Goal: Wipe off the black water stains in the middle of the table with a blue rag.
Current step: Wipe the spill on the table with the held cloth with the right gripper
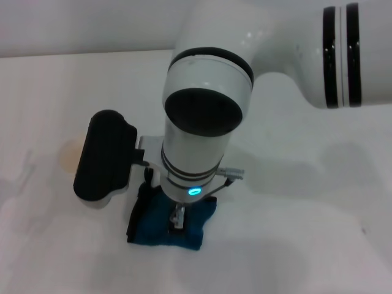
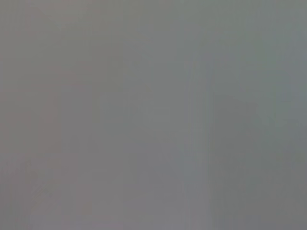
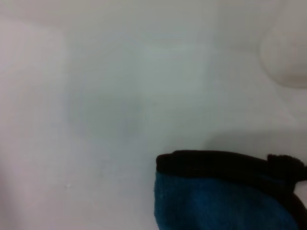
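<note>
My right claw [image 1: 179,219] is down on the blue rag [image 1: 195,225], low in the middle of the frame, seemingly pinching it to rub the table [image 1: 318,245]; a pale round object shows to the left

Bright, even overhead light; soft arm shadows on table [image 1: 306,245]; wrist views blurry, left blank grey.

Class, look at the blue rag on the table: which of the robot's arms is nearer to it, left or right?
Right. The right gripper is directly above the blue rag, pressing down on it against the table. The left arm appears in no view.
</note>
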`<action>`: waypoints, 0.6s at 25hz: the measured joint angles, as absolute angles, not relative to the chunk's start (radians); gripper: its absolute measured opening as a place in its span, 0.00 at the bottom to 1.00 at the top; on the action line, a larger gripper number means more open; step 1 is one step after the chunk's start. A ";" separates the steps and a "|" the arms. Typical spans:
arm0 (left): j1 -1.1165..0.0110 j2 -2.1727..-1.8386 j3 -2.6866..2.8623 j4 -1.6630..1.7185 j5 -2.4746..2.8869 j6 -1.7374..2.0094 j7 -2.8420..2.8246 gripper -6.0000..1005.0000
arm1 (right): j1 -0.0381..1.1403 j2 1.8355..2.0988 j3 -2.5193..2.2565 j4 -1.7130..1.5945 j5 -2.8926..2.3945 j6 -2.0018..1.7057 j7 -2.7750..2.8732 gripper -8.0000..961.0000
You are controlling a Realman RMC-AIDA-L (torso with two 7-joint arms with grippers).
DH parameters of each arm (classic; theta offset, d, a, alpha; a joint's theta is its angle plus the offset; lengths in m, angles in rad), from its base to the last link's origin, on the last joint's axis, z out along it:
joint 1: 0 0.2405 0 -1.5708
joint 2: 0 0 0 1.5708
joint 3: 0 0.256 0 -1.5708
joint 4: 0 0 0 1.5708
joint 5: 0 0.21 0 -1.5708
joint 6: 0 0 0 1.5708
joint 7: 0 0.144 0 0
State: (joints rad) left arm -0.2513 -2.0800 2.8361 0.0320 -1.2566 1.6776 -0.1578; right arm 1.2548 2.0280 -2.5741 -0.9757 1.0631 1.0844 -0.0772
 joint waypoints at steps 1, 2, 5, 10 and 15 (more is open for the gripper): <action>-0.252 -2.080 2.835 0.032 -1.257 1.678 -0.158 0.87 | 1.260 2.028 -2.575 -0.969 1.063 1.080 -0.077 0.09; -0.253 -2.079 2.834 0.032 -1.258 1.678 -0.158 0.87 | 1.265 2.028 -2.575 -0.963 1.063 1.075 -0.077 0.09; -0.255 -2.078 2.833 0.032 -1.260 1.678 -0.158 0.88 | 1.285 2.028 -2.577 -0.935 1.063 1.048 -0.074 0.09; -0.258 -2.077 2.833 0.025 -1.261 1.678 -0.158 0.88 | 1.301 2.028 -2.580 -0.885 1.060 1.032 -0.068 0.09; -0.260 -2.075 2.833 0.023 -1.263 1.678 -0.158 0.87 | 1.292 2.028 -2.582 -0.830 1.020 1.028 -0.072 0.09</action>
State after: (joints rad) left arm -0.2603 -2.0754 2.8328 0.0232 -1.2629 1.6784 -0.1579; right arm 1.2923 2.0279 -2.5819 -0.8300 1.0195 1.0284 -0.0715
